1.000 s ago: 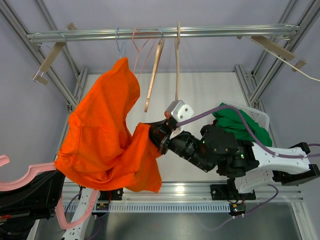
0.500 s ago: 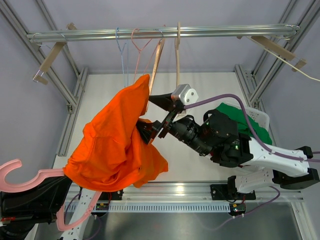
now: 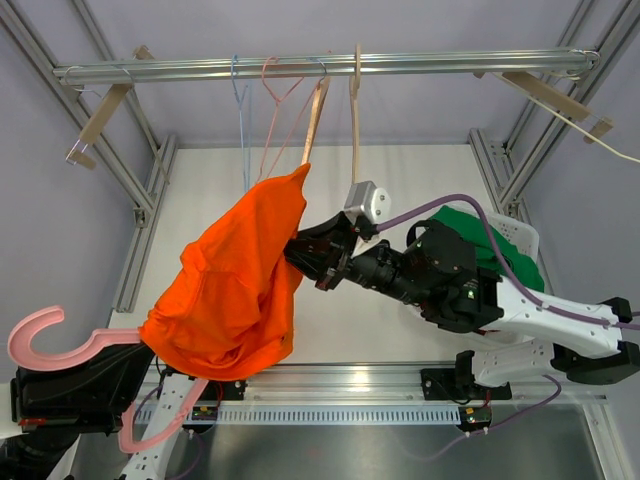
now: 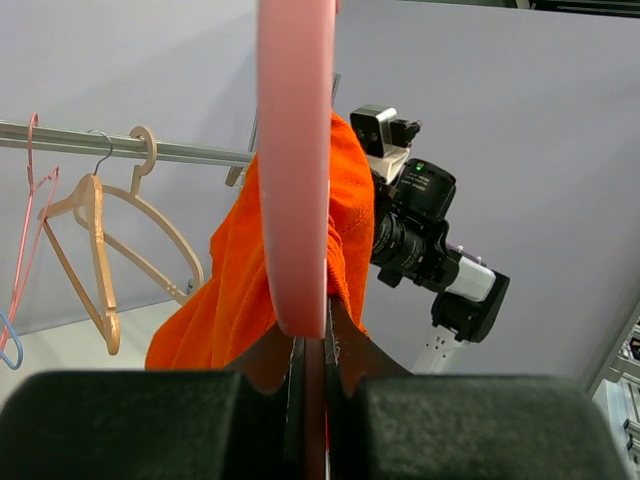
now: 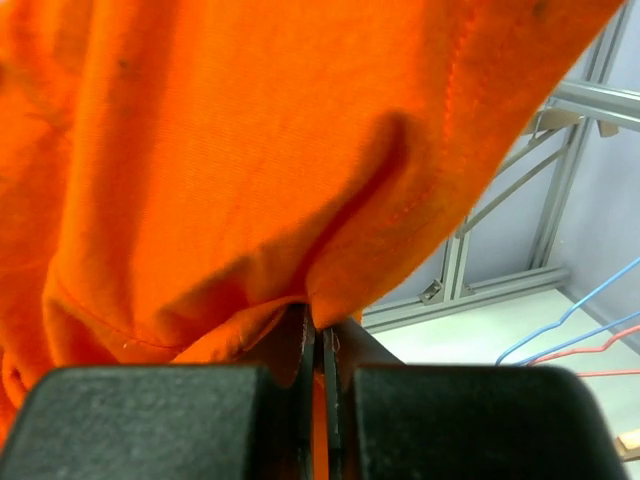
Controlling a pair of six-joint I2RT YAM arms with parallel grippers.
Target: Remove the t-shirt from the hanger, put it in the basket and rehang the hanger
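Down at the near left corner, your left gripper (image 4: 312,350) is clamped hard on the pink hanger (image 3: 45,340), jaws pressed together on its bar, hook poking out to the left. The orange t-shirt (image 3: 235,290) is on that hanger, hanging clear of the surface (image 3: 420,180). It is bunched low at the hanger end and rises to a point toward the rail (image 3: 450,62) at the back.

Your right gripper (image 3: 305,255) is in the middle of the scene, shut on a fold of the shirt's right-hand edge. The wrist view shows the fabric pinched right between the closed jaws, so both arms have a hold: left on the hanger, right on the cloth.

What matters now is the line between them. The shirt lies to the left of your right gripper and stretches down and left toward the hanger. Its long axis runs from the near left up to the centre. My read is that the cloth comes free only if you draw it along that line, up and to the right, away from the hanger.

The risk I see is the spare wooden hanger (image 3: 315,120) hanging just behind the shirt's peak. The green cloth (image 3: 520,262) on the right sits well apart.
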